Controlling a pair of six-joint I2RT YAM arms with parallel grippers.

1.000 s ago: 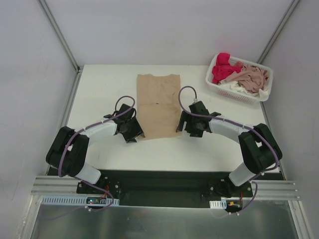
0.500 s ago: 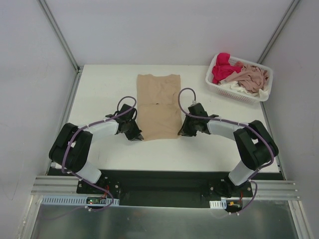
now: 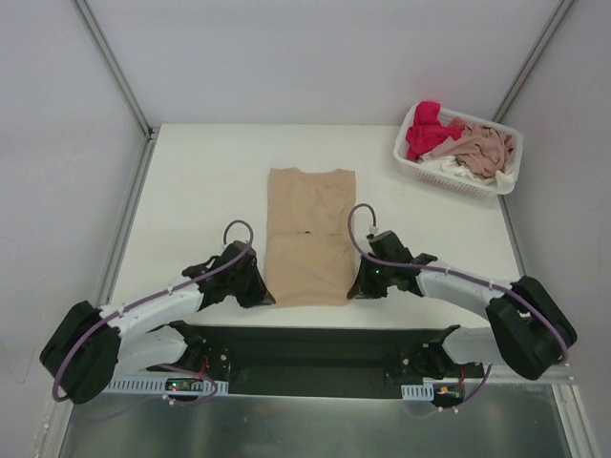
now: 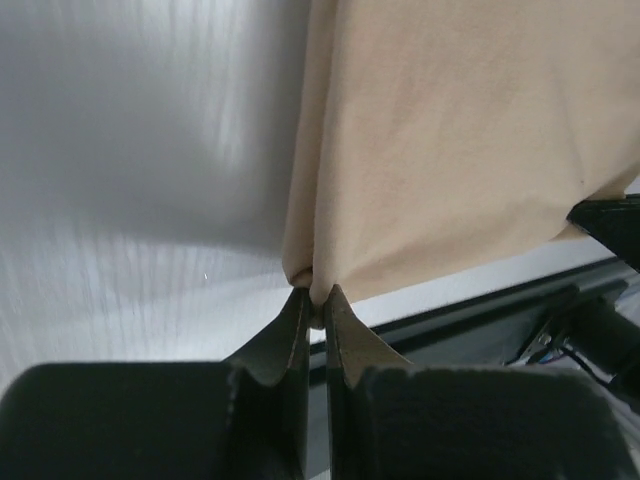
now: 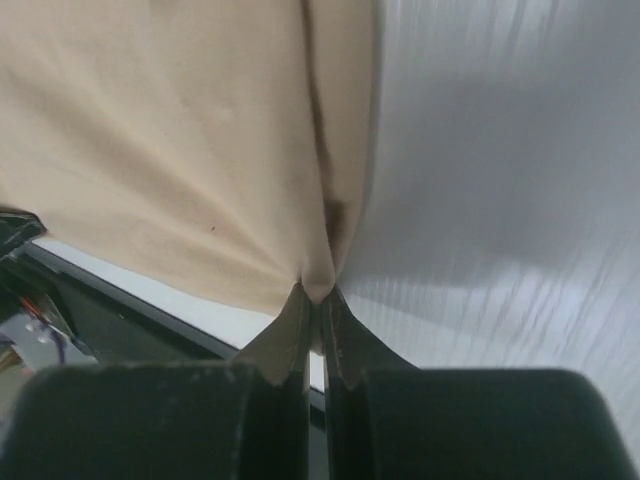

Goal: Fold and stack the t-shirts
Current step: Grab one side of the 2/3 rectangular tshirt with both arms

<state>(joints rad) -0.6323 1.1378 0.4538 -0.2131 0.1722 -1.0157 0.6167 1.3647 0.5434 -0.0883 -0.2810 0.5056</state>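
Both jaws pinch the tan t-shirt (image 3: 307,239) by its near corners.

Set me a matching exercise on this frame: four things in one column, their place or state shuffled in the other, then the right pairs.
1. tan t-shirt
2. left gripper
3. right gripper
4. red-pink shirt

A. heaped in the white basket at the far right corner
B. jaws shut on the tan shirt's near right corner
C. laid out lengthwise on the table
D. jaws shut on the tan shirt's near left corner

Pairs: 1-C, 2-D, 3-B, 4-A
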